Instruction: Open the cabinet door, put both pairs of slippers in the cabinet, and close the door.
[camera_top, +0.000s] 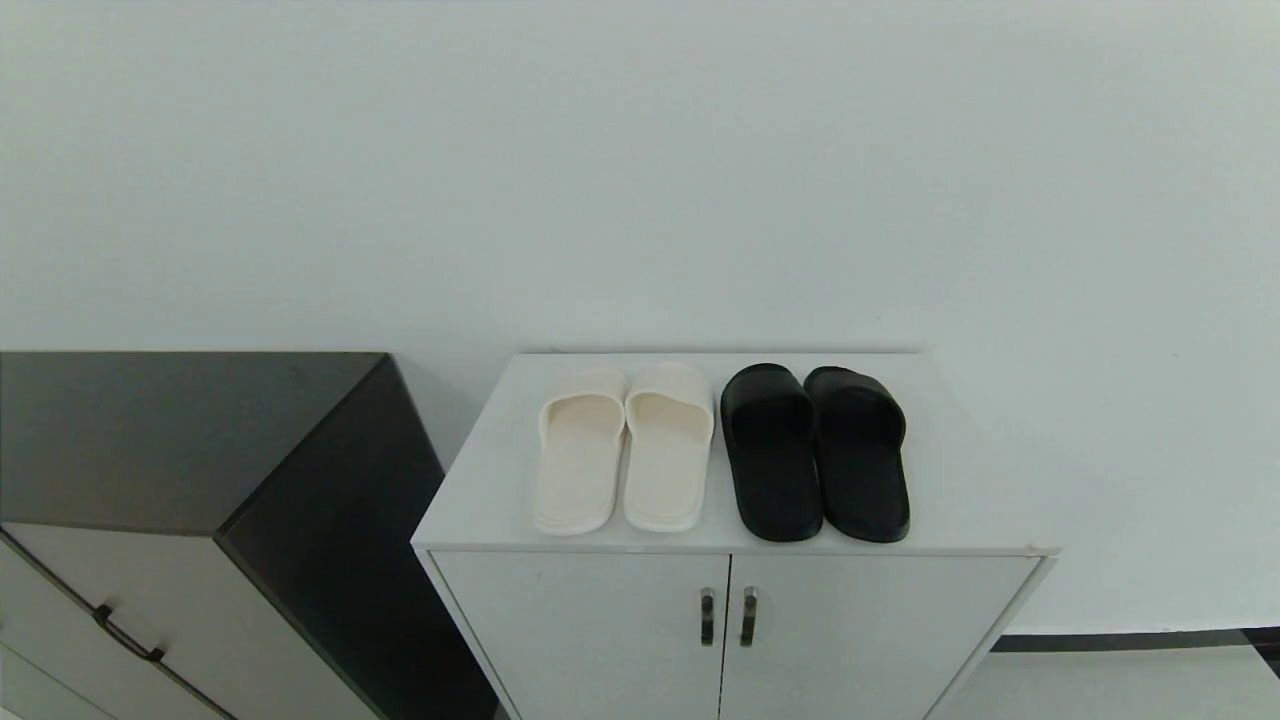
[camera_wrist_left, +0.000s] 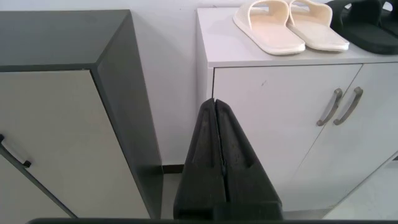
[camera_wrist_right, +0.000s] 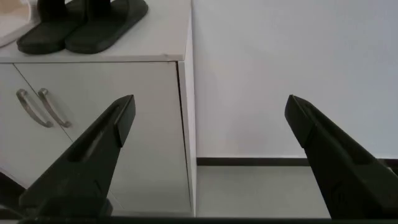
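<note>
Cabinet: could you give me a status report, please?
Left gripper, jaws shut; right gripper, jaws open. Cabinet doors closed; white slippers and black slippers on top. Nothing in the way.

Cabinet (camera_top: 590, 640) was smooth white laminate-look board, matt, with a low sheen on the worktop. Door handles (camera_top: 707, 616) looked like brushed metal, satin grey. Cream slippers (camera_top: 665, 455) looked like soft moulded foam or rubber, matt, with faintly textured footbeds. Black slippers (camera_top: 775, 470) had the same moulded look, matt, with smooth straps. Dark cabinet (camera_top: 330, 500) alongside had a matt charcoal top and side, a pale smooth front, and a dark bar handle (camera_top: 128, 635) with slight sheen. Left fingers (camera_wrist_left: 239, 155) and right fingers (camera_wrist_right: 87, 162) were black matt plastic, faintly grainy. Wall (camera_top: 640, 180) was smooth matt paint.
</note>
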